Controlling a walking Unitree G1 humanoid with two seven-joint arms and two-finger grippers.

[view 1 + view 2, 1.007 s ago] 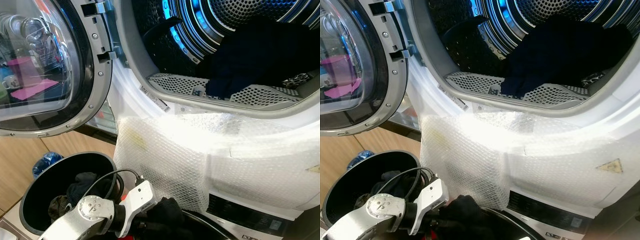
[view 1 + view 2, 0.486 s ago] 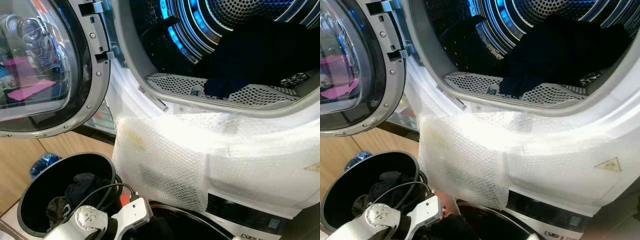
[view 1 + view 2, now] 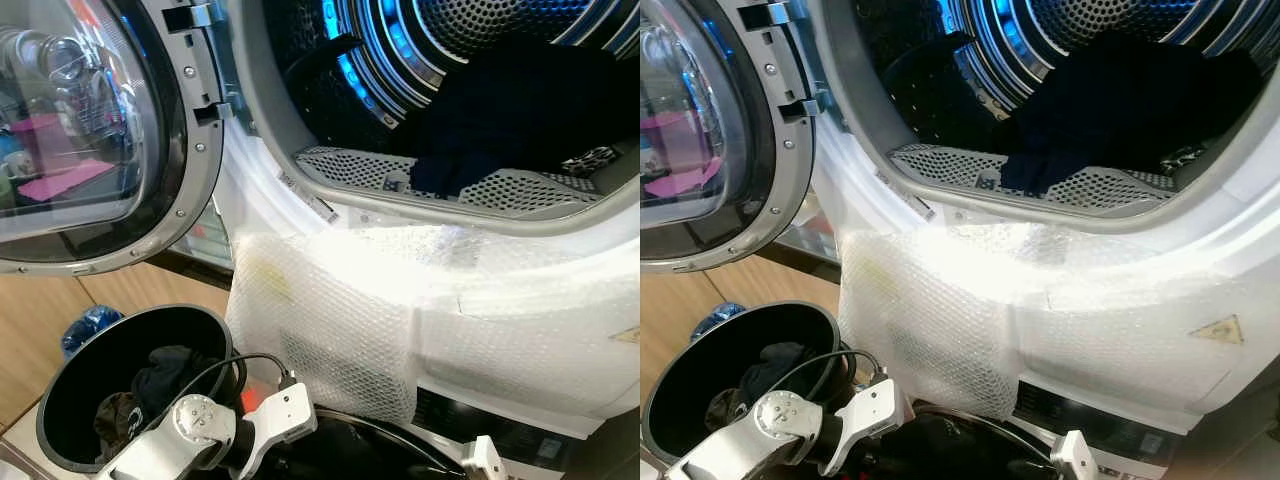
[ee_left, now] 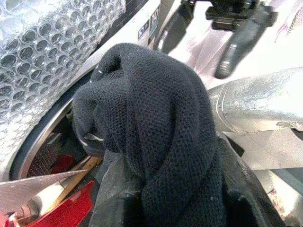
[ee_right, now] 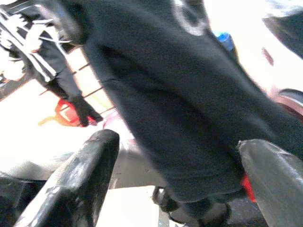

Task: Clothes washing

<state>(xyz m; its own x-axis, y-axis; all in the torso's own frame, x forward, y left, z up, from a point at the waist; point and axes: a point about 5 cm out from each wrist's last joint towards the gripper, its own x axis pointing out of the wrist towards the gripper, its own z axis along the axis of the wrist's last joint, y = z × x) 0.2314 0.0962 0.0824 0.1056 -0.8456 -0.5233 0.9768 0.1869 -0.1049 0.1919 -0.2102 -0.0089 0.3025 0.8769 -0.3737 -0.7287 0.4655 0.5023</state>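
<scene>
The washing machine drum (image 3: 470,40) stands open, lit blue, with a heap of dark clothes (image 3: 510,105) on its perforated lip. In the left wrist view my left gripper (image 4: 180,203) is shut on a dark knitted garment (image 4: 156,123), which bulges up between the fingers, low down by the machine's lower rim. My left arm (image 3: 225,440) reaches in at the bottom of the eye views. My right gripper (image 5: 180,189) hangs open facing the same garment, its fingers (image 4: 239,42) apart, its wrist (image 3: 483,462) at the bottom edge.
The round glass door (image 3: 90,140) is swung open to the left. Bubble wrap (image 3: 400,310) covers the machine's front below the opening. A black bucket (image 3: 70,380) with dark clothes in it stands on the tiled floor at the lower left.
My left arm has dipped a little. The right wrist has come into view at the bottom right.
</scene>
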